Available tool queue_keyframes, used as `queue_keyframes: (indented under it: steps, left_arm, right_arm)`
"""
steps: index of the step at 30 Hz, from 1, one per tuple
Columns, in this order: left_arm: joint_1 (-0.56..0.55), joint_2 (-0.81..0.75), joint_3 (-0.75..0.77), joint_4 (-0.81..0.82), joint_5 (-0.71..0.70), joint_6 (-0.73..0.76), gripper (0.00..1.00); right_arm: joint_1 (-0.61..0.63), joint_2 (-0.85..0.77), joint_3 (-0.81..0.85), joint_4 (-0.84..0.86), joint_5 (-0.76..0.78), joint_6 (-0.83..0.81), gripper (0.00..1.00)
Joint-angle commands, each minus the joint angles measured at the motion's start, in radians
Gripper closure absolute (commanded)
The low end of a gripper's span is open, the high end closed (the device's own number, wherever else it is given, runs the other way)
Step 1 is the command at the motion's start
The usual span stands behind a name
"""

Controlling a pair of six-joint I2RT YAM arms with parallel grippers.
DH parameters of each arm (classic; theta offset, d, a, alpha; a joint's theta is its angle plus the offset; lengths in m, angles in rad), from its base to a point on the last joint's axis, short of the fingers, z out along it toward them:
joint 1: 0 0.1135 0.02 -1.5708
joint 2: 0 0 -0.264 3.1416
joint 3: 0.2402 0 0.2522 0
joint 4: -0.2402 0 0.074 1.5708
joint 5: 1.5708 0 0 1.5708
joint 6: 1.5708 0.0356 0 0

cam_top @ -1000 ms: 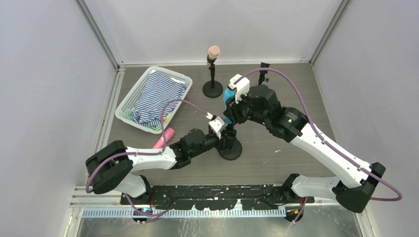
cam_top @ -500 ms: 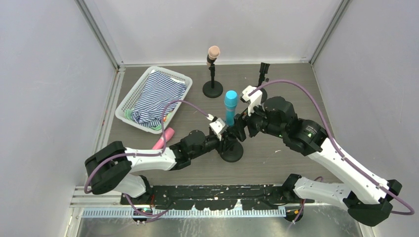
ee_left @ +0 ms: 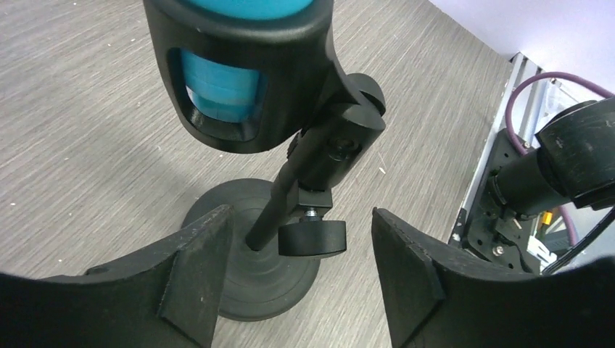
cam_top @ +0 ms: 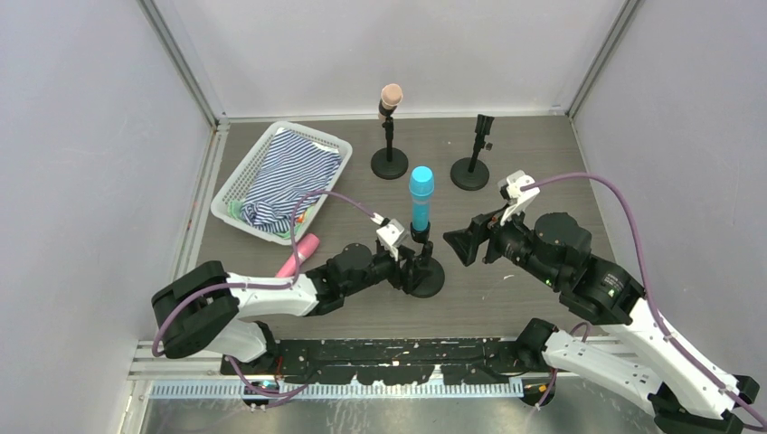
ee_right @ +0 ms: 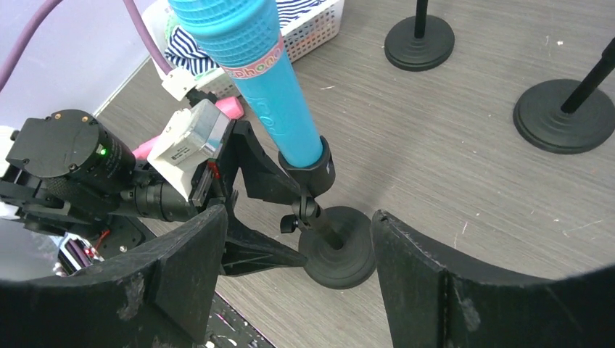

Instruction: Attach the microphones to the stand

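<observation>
Pink microphone (cam_top: 301, 252) lies flat, well to the left of the left gripper (ee_left: 301, 221). Left gripper: jaws spread, either side of the stand (cam_top: 425, 277) post, not touching it. Blue microphone (cam_top: 421, 197) sits upright in the clip just above. Right gripper (cam_top: 463, 244): jaws spread, near the stand's right side, apart from it.

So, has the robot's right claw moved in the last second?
Yes. The right claw let go of the blue microphone and backed off toward the near right, away from the empty stand at the back.
</observation>
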Motion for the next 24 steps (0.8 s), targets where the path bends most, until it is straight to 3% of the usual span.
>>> queue_keyframes:
  steps: [1, 9, 15, 24]
  left_arm:
    - [0.004, -0.024, 0.003, 0.052, 0.012, -0.087, 0.28]
    - [0.005, -0.09, -0.021, 0.104, 0.005, -0.293, 0.17]
    - [0.004, -0.147, -0.039, 0.095, -0.135, -0.509, 0.09]
    - [0.004, -0.179, 0.013, -0.044, -0.202, -0.537, 0.11]
  right_arm:
    - [0.005, -0.018, -0.044, 0.077, 0.039, 0.086, 0.23]
    - [0.002, -0.074, -0.108, 0.1, 0.081, 0.136, 0.23]
    - [0.004, -0.095, -0.128, 0.104, 0.09, 0.159, 0.23]
    - [0.003, -0.106, -0.137, 0.123, 0.172, 0.218, 0.24]
